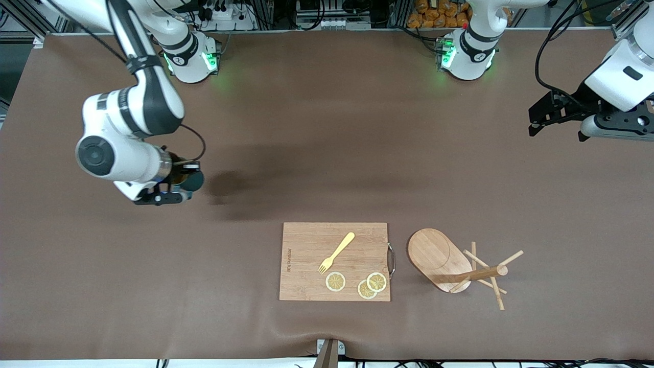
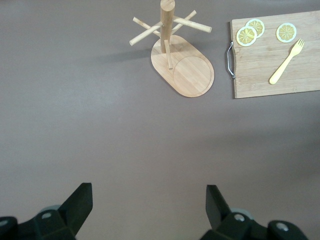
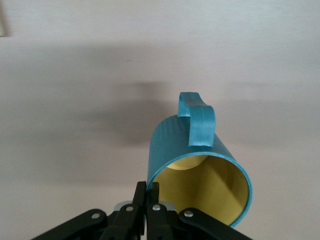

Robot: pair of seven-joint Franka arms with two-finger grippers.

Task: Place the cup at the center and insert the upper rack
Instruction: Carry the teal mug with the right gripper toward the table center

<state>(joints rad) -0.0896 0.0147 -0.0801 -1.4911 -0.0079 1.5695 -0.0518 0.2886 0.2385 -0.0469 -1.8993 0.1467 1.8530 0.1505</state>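
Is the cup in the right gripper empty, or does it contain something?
Empty. The right wrist view looks into the cup, held by the right gripper at its rim, and shows only its bare yellow inside.

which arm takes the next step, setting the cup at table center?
Right. The right gripper is shut on the cup by its rim, up over bare table toward the right arm's end. The left gripper hangs open and empty toward the left arm's end, with the mug tree in its wrist view.
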